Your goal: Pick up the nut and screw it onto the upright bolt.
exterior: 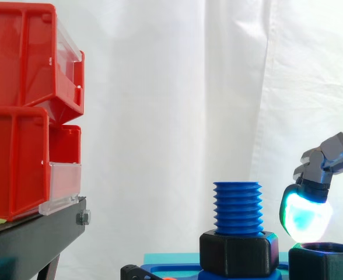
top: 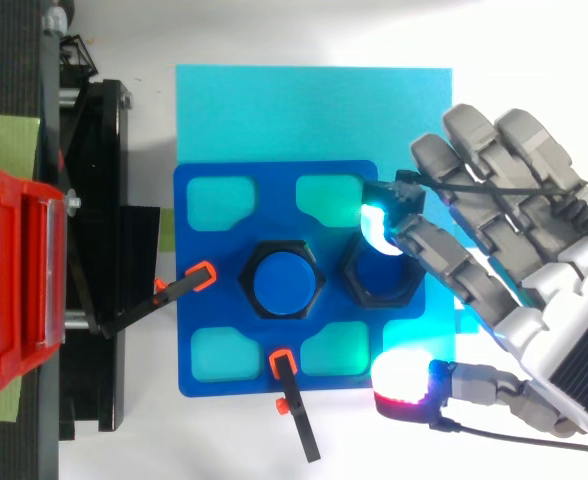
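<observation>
Past the red bins (exterior: 20,111), the hand (top: 519,215) hangs spread and empty over the blue plate (top: 199,300), one cyan pad (top: 376,228) on the rim of the nut (top: 374,296) and the thumb well apart. The blue bolt (top: 282,280) stands upright mid-plate, and the nut lies flat just beside it, on the hand's side. The nut looks like light, stiff plastic, probably a little slick, so pinching opposite flats seems the surest hold; it is black, hexagonal and chunky, with a wide bore.
</observation>
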Robot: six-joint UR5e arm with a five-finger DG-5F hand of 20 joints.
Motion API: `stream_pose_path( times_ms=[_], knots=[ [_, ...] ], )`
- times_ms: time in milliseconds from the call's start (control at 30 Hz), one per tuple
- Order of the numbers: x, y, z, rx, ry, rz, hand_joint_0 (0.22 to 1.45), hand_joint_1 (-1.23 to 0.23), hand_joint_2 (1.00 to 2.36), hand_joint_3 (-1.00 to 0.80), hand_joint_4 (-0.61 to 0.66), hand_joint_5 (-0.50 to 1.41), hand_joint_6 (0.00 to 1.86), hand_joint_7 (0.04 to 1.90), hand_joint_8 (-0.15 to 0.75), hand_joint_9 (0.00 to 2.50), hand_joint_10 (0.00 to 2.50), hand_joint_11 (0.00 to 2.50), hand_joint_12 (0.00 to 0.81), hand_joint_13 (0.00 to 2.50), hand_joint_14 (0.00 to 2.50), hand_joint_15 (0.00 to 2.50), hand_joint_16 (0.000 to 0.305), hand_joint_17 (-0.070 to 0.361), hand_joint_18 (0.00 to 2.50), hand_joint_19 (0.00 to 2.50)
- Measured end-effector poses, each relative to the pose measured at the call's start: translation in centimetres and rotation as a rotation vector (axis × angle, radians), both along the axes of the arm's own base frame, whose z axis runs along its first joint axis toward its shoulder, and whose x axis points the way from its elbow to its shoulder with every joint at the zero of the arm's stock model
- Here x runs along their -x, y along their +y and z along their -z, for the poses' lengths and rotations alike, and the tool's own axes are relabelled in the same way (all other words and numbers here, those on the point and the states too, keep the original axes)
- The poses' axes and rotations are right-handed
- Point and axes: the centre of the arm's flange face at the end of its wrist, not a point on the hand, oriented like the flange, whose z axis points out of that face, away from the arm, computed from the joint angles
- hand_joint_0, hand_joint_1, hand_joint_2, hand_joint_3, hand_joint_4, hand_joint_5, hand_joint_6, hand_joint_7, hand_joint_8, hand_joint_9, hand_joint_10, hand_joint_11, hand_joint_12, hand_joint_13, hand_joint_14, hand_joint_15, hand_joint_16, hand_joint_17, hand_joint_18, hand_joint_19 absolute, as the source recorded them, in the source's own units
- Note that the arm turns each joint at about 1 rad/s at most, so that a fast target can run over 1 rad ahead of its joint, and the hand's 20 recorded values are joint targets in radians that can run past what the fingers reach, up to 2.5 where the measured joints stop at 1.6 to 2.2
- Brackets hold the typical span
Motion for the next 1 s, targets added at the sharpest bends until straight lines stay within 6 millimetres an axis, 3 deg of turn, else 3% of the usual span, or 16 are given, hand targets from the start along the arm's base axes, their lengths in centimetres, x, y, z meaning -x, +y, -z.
stream_pose_path(
  times_ms=[533, 1000],
  knots=[
    [-0.13, -0.45, 0.07, 0.001, 0.004, -0.006, 0.36, -0.67, 1.00, -0.50, 0.34, -0.26, 0.50, 0.90, 0.345, 0.12, 0.00, 0.00, 0.494, 0.00, 0.00, 0.00, 0.073, 0.164, 0.00, 0.00],
    [-0.25, -0.98, 0.14, -0.003, 0.009, -0.016, 0.50, -0.72, 1.00, -0.50, 0.36, -0.21, 0.50, 1.10, 0.312, 0.27, 0.00, 0.01, 0.428, 0.05, 0.00, 0.00, 0.060, 0.135, 0.00, 0.00]
  ],
)
